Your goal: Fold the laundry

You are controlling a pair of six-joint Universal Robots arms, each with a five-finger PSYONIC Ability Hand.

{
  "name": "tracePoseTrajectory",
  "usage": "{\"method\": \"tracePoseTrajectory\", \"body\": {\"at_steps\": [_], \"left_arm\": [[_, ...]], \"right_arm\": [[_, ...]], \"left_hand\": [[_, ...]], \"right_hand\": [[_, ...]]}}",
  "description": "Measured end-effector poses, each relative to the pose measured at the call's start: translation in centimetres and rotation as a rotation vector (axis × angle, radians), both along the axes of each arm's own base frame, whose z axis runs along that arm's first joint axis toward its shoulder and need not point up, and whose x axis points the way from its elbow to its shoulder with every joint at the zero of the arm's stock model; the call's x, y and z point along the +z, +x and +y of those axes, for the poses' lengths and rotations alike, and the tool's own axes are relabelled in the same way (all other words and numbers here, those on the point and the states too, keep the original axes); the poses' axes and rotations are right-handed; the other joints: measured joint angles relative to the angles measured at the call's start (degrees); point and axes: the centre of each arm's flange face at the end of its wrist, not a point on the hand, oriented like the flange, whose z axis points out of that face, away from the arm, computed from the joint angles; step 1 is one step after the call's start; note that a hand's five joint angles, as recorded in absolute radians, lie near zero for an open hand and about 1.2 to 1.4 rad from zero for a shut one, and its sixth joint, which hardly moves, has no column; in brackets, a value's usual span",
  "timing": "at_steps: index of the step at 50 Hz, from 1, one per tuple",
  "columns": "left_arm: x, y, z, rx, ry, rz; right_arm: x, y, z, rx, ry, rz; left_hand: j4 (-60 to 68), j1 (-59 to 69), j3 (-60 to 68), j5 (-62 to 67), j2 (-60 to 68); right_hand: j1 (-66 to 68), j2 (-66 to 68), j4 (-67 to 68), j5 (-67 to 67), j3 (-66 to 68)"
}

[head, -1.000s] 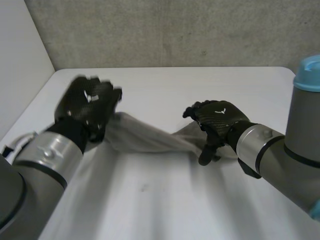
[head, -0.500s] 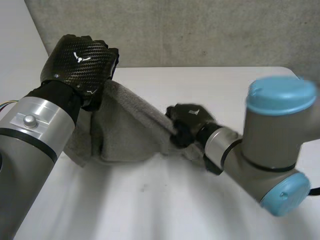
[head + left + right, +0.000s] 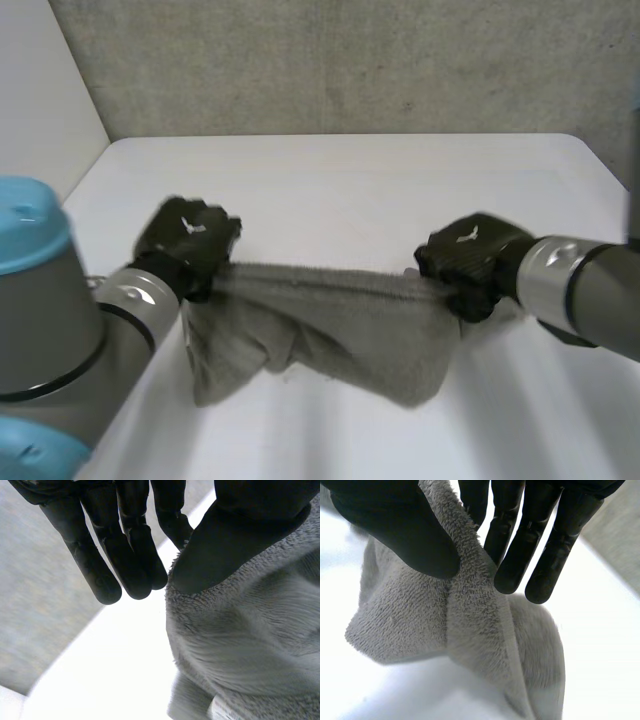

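Left hand and right hand hold a grey towel stretched between them above the white table in the head view. Each hand grips one end of the upper edge. That edge runs nearly taut from hand to hand, while the rest of the cloth sags in bunched, uneven folds, its lower part at or near the tabletop.

From the left wrist, the thumb presses down on the towel at its edge and pinches it there. The fingers are held straight and close together, just clear of the cloth. A small pale label peeks from the fabric below.

From the right wrist, the thumb lies on one face of the towel and the straight fingers on the other, so the edge is nipped between them. The cloth drops away in a thick crease toward the table.

Judging by these views, the folding is at an early stage. The towel has been picked up and spread by its top edge, but no neat fold shows, and laying it flat, doubling it over and squaring it up all appear to be left.
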Motion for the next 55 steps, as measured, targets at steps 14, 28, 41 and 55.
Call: {"method": "tracePoseTrajectory", "body": {"at_steps": [14,28,41,55], "left_arm": [[7.7,-4.3,-9.2,0.031,-0.316,0.184],[19.7,-1.3,-10.7,0.218,-0.806,0.414],[0.6,-0.2,-8.8,0.196,-0.294,0.075],[-5.7,1.8,-5.7,0.188,-0.105,-0.035]], "right_arm": [[5.0,3.7,-11.1,-0.147,-0.578,-0.168],[14.7,4.2,-9.6,-0.038,-1.071,-0.454],[-1.3,4.5,-8.5,0.053,-0.368,-0.152],[-11.7,3.0,-6.4,0.017,-0.003,-0.022]], "left_hand": [[0.01,0.60,0.03,0.19,0.03],[0.01,1.93,0.04,0.49,0.03],[0.01,1.94,0.05,0.49,0.04],[0.01,2.12,0.04,0.50,0.05]], "right_hand": [[0.00,0.03,0.01,0.39,0.00],[0.00,0.19,0.03,0.64,0.00],[0.00,0.19,0.27,0.76,0.00],[0.00,0.19,0.27,0.78,0.00]]}}
